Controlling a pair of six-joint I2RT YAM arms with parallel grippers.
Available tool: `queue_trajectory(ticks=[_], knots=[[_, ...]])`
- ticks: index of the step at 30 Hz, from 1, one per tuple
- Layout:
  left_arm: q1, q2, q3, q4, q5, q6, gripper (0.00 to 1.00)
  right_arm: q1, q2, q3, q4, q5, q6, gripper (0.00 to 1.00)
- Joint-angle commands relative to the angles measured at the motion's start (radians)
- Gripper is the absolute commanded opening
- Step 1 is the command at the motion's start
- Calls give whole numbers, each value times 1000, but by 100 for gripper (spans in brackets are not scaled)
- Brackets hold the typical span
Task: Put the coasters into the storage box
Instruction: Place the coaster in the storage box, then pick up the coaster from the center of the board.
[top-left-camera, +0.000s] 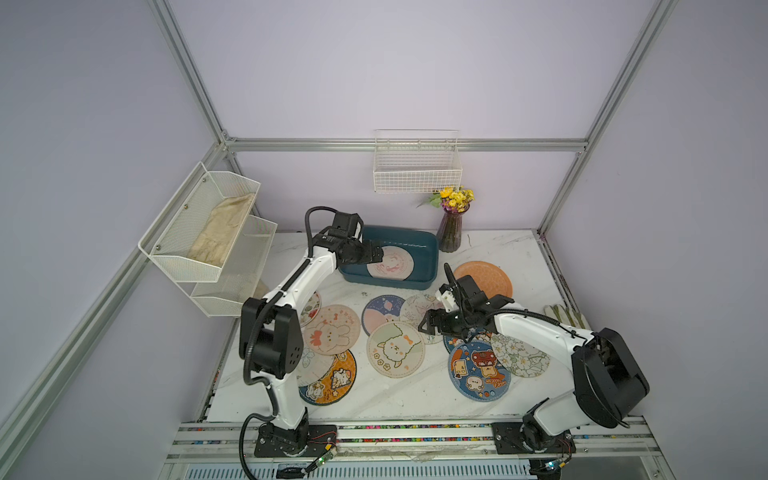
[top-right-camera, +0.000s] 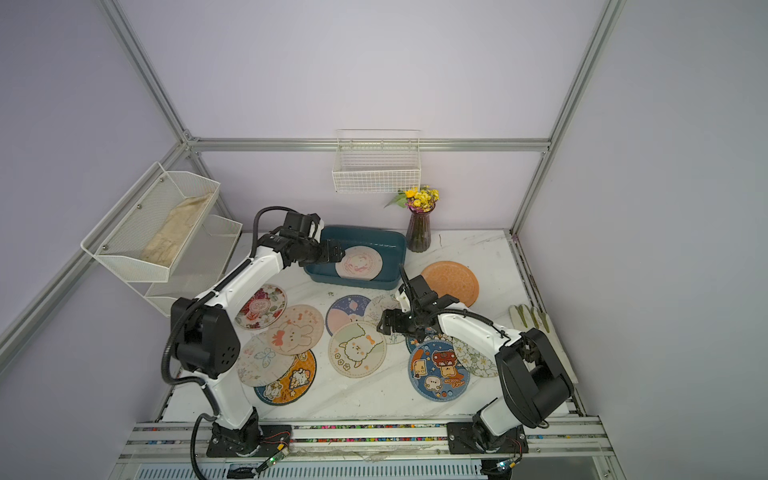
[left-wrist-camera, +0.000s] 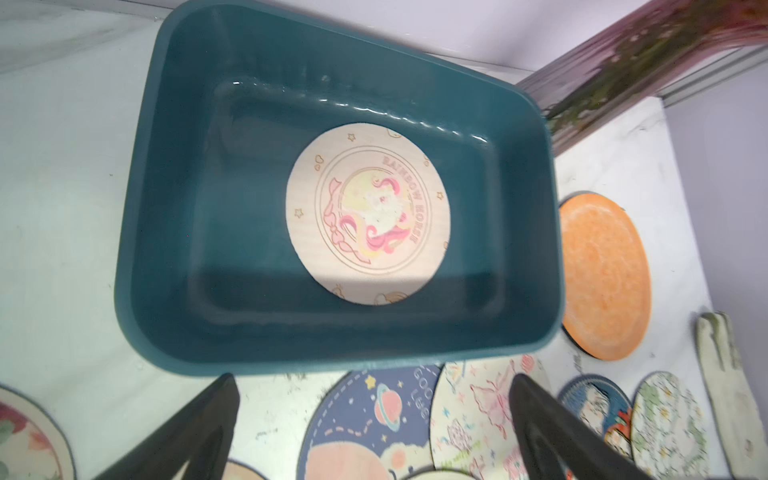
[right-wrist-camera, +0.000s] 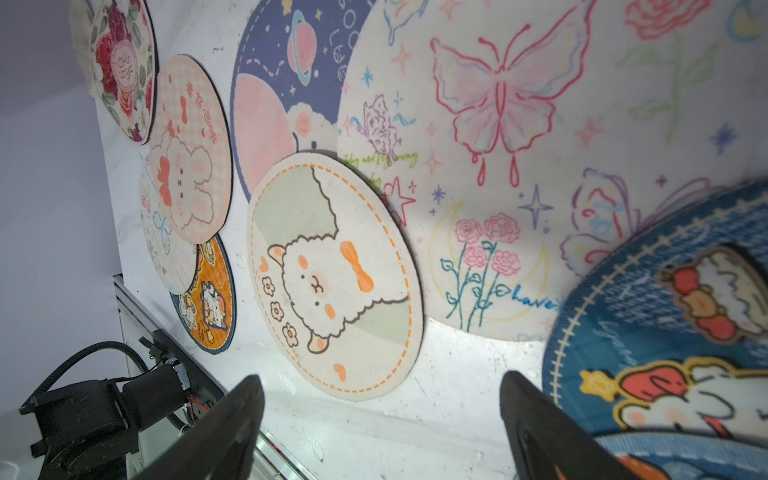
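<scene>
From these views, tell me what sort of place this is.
Probably a robot test cell dressed as a home corner: an aluminium frame encloses it, a left arm and right arm are bolted to a front rail, and a flower vase and wire basket serve as props.

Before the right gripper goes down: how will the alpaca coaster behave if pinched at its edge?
The alpaca coaster looks thin and cloth-faced: probably light, droopy from an edge pinch. Its near rim lies flat on the table, likely hard to get under. It overlaps the butterfly coaster, which may shift.
</scene>
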Motion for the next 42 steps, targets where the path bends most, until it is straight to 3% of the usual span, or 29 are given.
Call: queue_trajectory(ticks=[1, 9, 18, 33, 42], knots=[[-8, -133, -187, 52, 76, -59, 100, -1, 9, 7, -36, 36, -19, 89], [-48, -429, -599, 139, 171, -194, 98, 36, 16, 13, -47, 92, -10, 89], [-144, -490, -826, 230, 209, -247, 92, 122, 49, 12, -15, 148, 37, 87], [-210, -439, -932, 271, 132, -196, 80, 186, 112, -2, 31, 219, 102, 75], [-215, -396, -935, 284, 110, -178, 79, 194, 137, -17, 55, 222, 121, 72]])
